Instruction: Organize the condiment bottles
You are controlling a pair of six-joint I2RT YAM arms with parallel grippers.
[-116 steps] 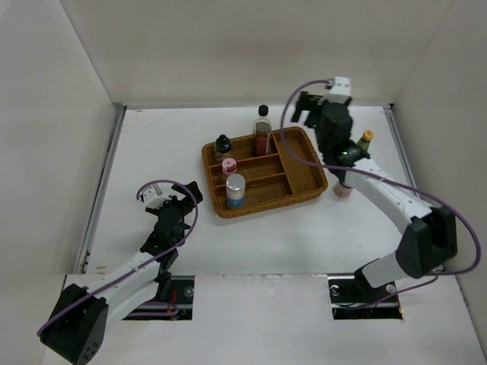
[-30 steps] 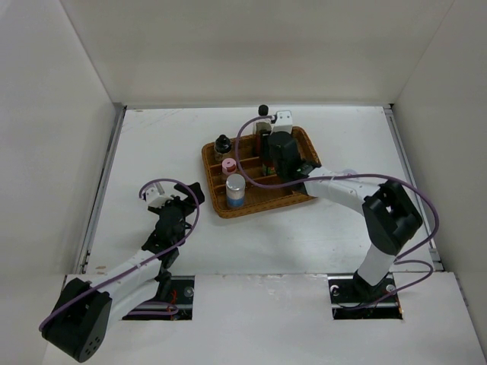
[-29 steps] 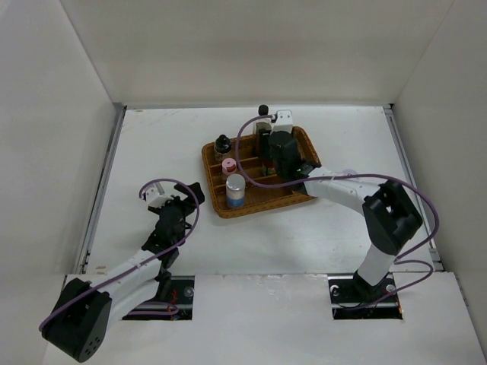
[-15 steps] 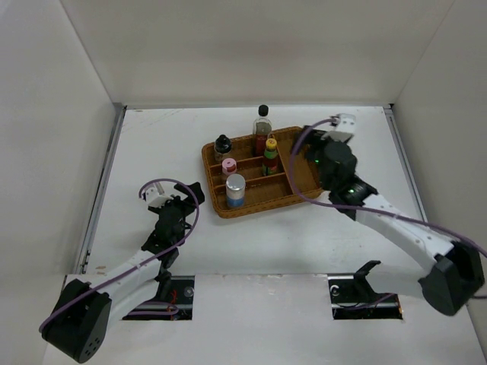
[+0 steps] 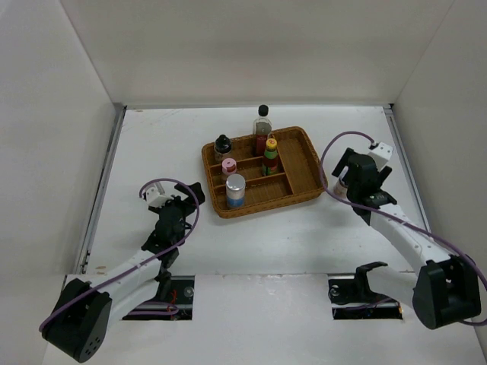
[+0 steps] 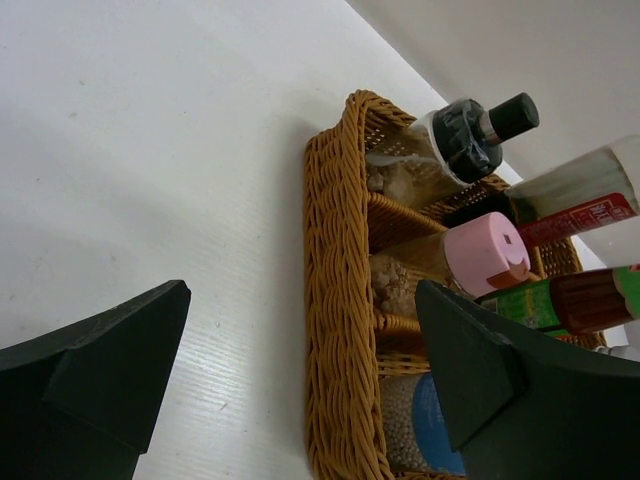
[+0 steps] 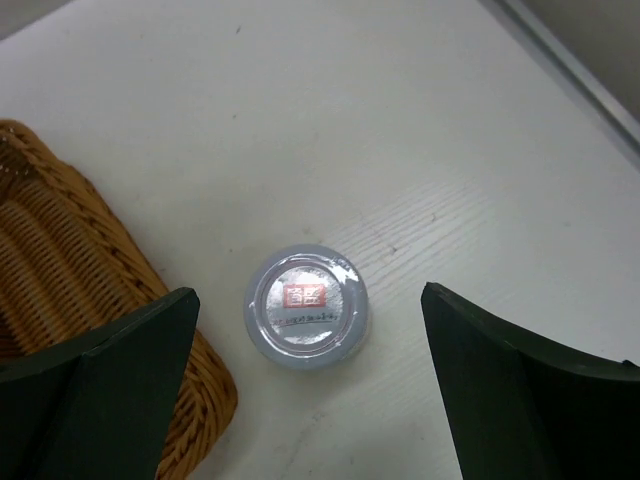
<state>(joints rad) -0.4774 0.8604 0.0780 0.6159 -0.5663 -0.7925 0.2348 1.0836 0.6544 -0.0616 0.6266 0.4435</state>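
Step in hand: going for the last jar (image 7: 306,306), the only one outside the wicker tray (image 5: 298,163). It stands upright on the table, just beside the tray's right near corner, not touching the wicker as far as the right wrist view shows.

Right gripper (image 7: 308,296) hangs tilted over that jar with jaws spread wide, one finger on each side and nothing held. Left gripper (image 6: 302,292) is also wide and empty, low over the table just off the tray's left side and pointed at it.

Five bottles are in the tray:
- tall clear bottle (image 5: 262,122) at the far rim
- squat dark bottle (image 5: 222,144) at the far left corner
- pink-lidded jar (image 5: 228,166) at the left side
- blue-label shaker (image 5: 236,188) at the near left
- green bottle (image 5: 270,156) in a middle slot

Judged nearly done. Next move calls for dropping down around the jar, keeping the tray-side finger off the wicker corner, closing below the lid, then lifting over the rim into the tray's bare right compartment. Risk: the finger clips the rim or tips the jar
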